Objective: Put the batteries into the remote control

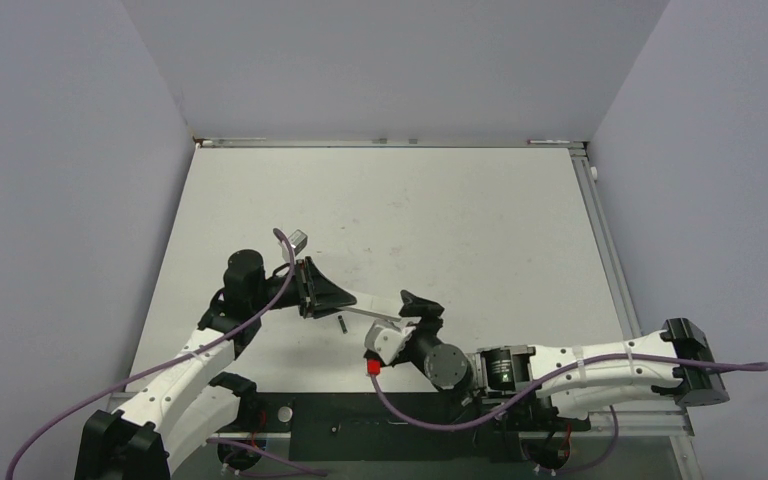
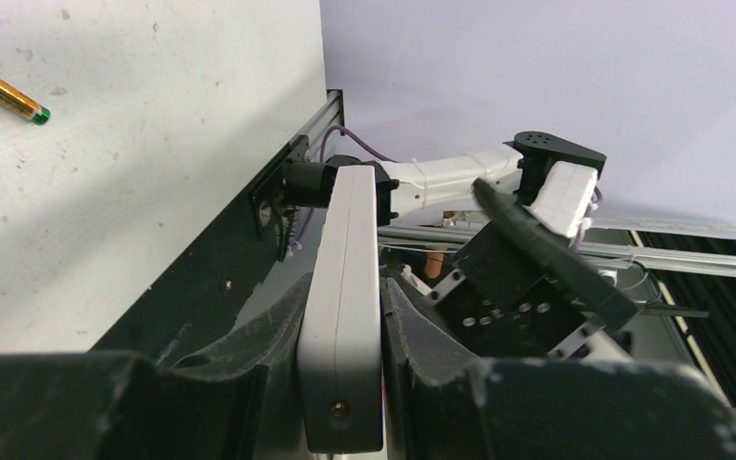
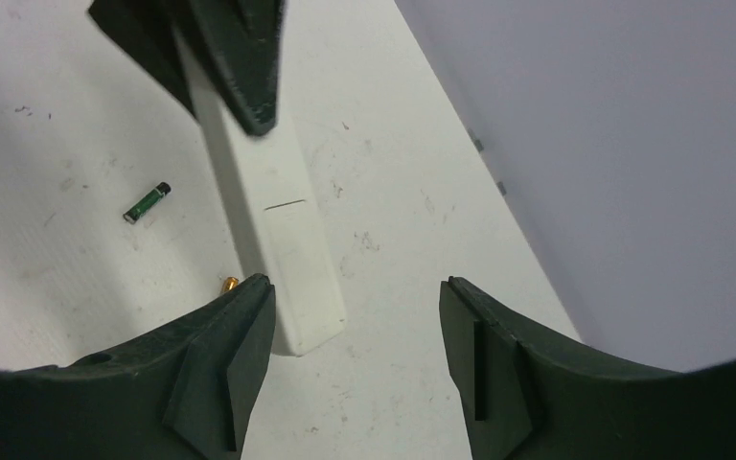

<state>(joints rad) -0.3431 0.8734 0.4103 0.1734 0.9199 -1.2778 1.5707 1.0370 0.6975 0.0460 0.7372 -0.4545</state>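
The left gripper [image 2: 342, 331] is closed on one end of the remote control [image 3: 283, 230] and seems to hold it well above the table [image 3: 383, 192]. The right gripper [image 3: 356, 292] is open and empty at the remote's free end. A green-black battery [image 3: 147, 203] and a copper-tipped battery [image 3: 230, 284] lie loose on the table beside it. I think a push on the free end could twist this slim white bar, plain with one thin seam, out of the grip.

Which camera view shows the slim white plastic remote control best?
Right wrist view: the slim white plastic remote control shows its broad face and seam line. Left wrist view gives only its narrow edge in the left pincer; top view, a small pale strip.
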